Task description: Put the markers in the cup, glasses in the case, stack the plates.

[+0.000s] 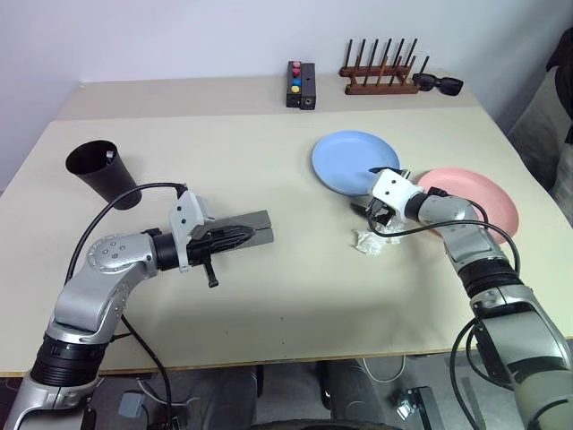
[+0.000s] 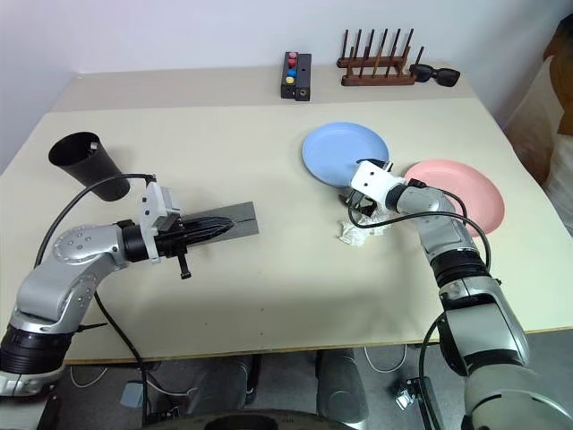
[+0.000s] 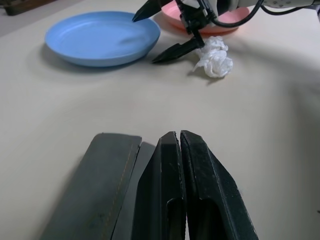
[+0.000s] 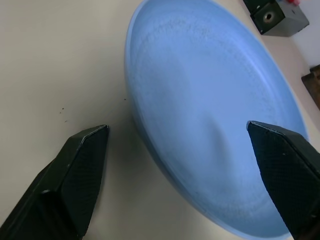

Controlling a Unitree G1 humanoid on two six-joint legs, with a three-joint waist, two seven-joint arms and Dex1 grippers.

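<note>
My left gripper is shut and holds nothing. The grey case lies closed on the table below its fingers. My right gripper is open at the near rim of the light blue plate. One finger is over the plate and the other is over the table outside the rim. The salmon pink plate lies just right of that arm. The black cup stands at the far left; a small pale tip at its rim may be a marker. The glasses are at the back of the table.
A crumpled white tissue lies near my right gripper. At the table's back edge stand a black box with coloured buttons and a wooden peg rack, with black sunglasses beside the rack. A person's sleeve shows at the far right.
</note>
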